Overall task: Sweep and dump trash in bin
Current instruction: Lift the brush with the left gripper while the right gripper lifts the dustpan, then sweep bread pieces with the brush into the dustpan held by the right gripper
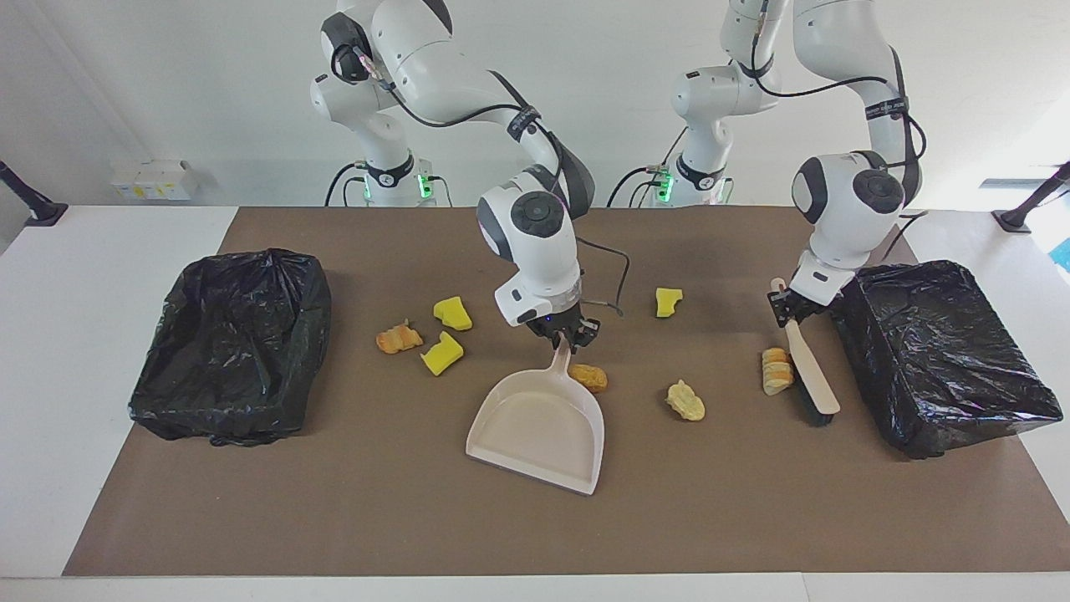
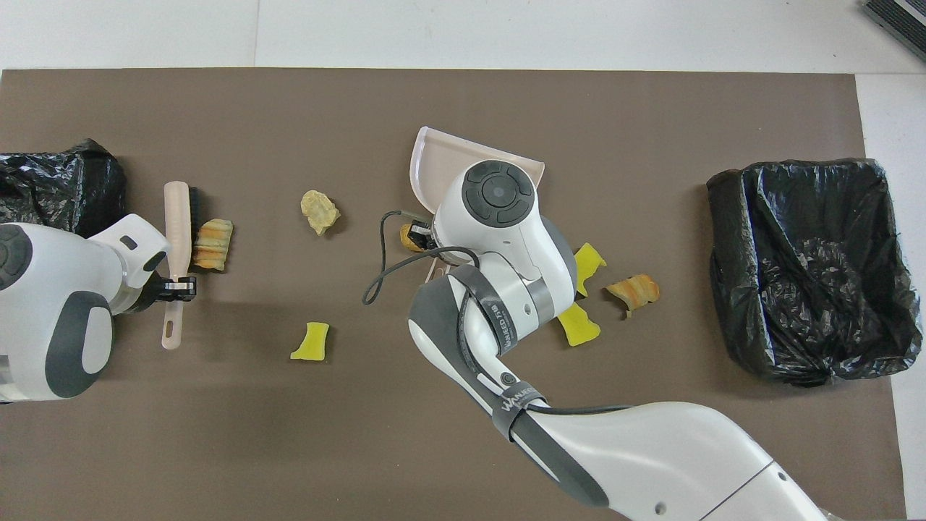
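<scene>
Right gripper (image 1: 566, 338): clenched on the top of the dustpan handle, low over the middle of the surface.
Dustpan (image 1: 539, 426): beige, pan flat on the brown mat (image 1: 334, 518), handle slanting up into the right gripper.
Left gripper (image 1: 784, 307): grasping the brush handle, beside the bin at the left arm's end.
Brush (image 1: 809, 376): beige with black bristles, tilted down from the left gripper, bristle edge just beside a bread lump.
Trash near the right gripper: an orange bread lump (image 1: 589, 378) just beside the dustpan handle, below the gripper; two yellow sponge chunks (image 1: 452, 313) (image 1: 441, 353) and a tan bread lump (image 1: 399, 339) toward the right arm's end.
Trash near the left gripper: a striped bread lump (image 1: 776, 370) by the bristles; a pale bread lump (image 1: 685, 401) and a yellow sponge chunk (image 1: 667, 301) between the two grippers.
Bins: two, lined with black bags, one at the right arm's end (image 1: 234, 347), one at the left arm's end (image 1: 940, 355).
</scene>
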`<state>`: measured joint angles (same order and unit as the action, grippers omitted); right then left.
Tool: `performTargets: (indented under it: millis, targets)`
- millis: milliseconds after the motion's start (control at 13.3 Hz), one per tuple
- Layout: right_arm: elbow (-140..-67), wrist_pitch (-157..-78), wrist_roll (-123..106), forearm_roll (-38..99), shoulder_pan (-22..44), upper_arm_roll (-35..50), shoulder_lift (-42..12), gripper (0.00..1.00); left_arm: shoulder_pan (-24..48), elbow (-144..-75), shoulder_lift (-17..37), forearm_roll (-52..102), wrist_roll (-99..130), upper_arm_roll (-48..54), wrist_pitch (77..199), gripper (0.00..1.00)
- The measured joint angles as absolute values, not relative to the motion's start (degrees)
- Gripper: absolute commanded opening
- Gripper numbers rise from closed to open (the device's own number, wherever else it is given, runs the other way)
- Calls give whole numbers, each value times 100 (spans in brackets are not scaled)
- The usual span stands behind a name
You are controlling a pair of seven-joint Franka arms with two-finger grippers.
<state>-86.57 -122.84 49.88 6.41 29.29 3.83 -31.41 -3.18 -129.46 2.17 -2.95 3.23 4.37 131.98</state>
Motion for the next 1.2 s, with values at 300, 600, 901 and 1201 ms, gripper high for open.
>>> performTargets:
  millis: [300,600,901,1201]
  targets:
    - [-8615,-12192,3613,637,2767,355,-2990,0,13,-12948,219,-80,325,450,13302,0]
    - [-8609,-11526,1304,635,2237,319,-2327,0,268,-12948,220,-10,330,450,13308,0]
    - [-8650,-10942,-1323,273,1719,305,-2077,0,286,-12948,220,-9,330,447,13314,0]
    - [-8863,-10924,-4195,-292,1315,301,-2079,0,286,-12948,220,9,351,446,13318,0]
